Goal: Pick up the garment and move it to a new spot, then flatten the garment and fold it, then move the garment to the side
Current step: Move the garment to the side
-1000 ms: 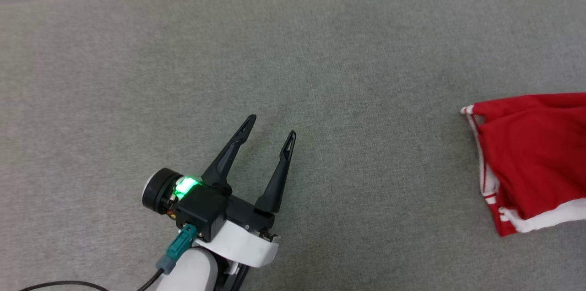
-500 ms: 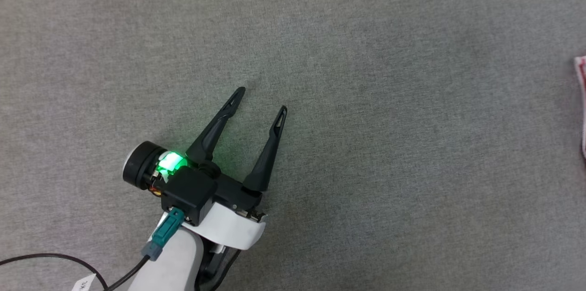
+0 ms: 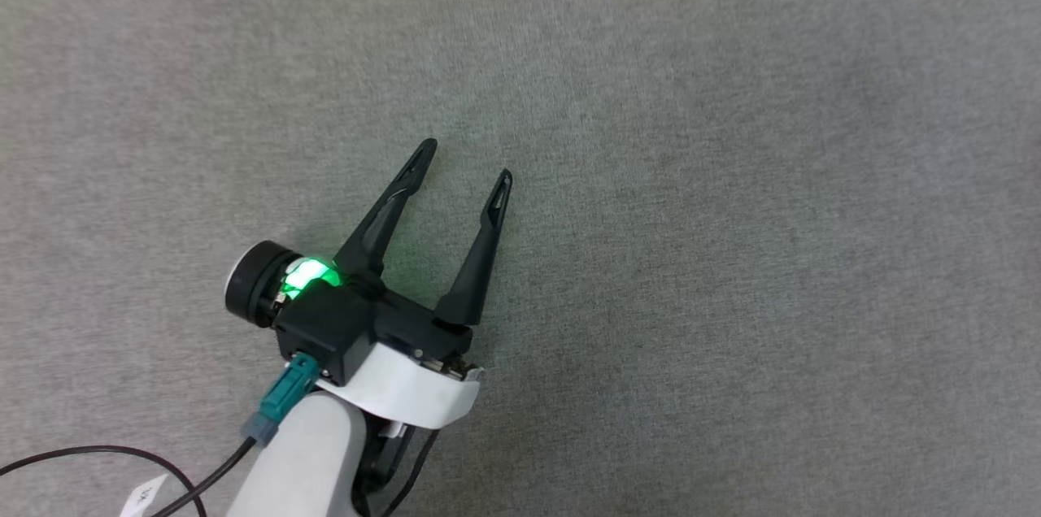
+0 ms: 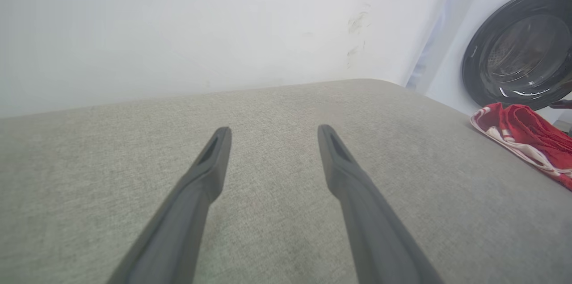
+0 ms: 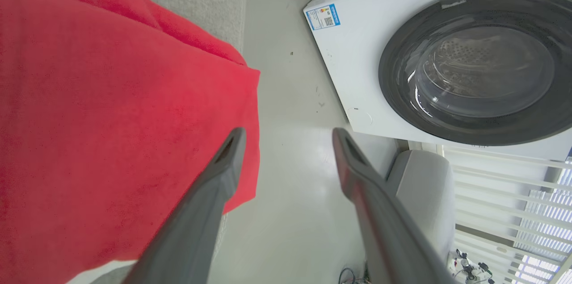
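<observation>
The garment lies bunched at the edge of the grey cushion, at three o'clock in the left wrist view (a washing machine behind). The right gripper, over its edge, and the left gripper both stand spread, empty.

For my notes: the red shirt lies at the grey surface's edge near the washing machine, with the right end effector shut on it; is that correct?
Not quite: the right wrist view shows the right end effector open, fingers apart with no cloth between them, not shut on the red shirt. Otherwise yes.
</observation>
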Controlling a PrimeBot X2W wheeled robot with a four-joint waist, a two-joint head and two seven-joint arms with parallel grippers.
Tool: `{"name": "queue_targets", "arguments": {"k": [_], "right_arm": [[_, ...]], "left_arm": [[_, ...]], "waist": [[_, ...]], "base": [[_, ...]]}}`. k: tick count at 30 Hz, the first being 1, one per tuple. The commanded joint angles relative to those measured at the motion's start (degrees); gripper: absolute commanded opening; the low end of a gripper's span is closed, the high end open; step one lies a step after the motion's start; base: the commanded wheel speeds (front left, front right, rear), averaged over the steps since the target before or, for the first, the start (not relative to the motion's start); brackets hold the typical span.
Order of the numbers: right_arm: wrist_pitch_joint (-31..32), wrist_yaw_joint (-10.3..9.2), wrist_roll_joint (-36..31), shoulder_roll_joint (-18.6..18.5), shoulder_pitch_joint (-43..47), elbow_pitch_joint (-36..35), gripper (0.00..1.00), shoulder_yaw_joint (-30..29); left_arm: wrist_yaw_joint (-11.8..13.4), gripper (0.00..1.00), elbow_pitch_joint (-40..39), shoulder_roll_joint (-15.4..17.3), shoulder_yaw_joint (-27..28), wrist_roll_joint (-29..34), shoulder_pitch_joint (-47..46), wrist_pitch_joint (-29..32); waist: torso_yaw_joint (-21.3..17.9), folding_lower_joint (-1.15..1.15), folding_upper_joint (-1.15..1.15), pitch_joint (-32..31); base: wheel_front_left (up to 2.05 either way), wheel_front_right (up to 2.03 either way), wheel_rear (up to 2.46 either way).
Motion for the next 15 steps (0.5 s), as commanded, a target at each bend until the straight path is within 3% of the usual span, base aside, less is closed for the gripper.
{"name": "queue_targets", "arguments": {"k": [1, 9, 15], "right_arm": [[-0.1, -0.11, 0.1, 0.8, -1.2, -0.7, 1.0, 0.1], [-3.9, -0.11, 0.3, 7.3, -2.7, -9.4, 1.0, -0.3], [-10.2, -0.1, 0.8, 16.6, 0.8, -17.7, 1.0, -0.6]], "left_arm": [[0.0, 1.0, 0.2, 0.1, 0.4, 0.0, 0.6, -0.1], [0.0, 1.0, 1.2, -1.7, 5.6, -1.7, 3.9, -0.1], [0.2, 1.0, 1.6, -2.7, 11.0, -1.8, 7.9, -0.1]], "waist": [[0.3, 0.0, 0.0, -1.7], [1.5, 0.0, 0.0, -11.2], [2.9, 0.0, 0.0, -18.5]], "base": [[0.0, 0.0, 0.0], [0.0, 0.0, 0.0], [0.0, 0.0, 0.0]]}}
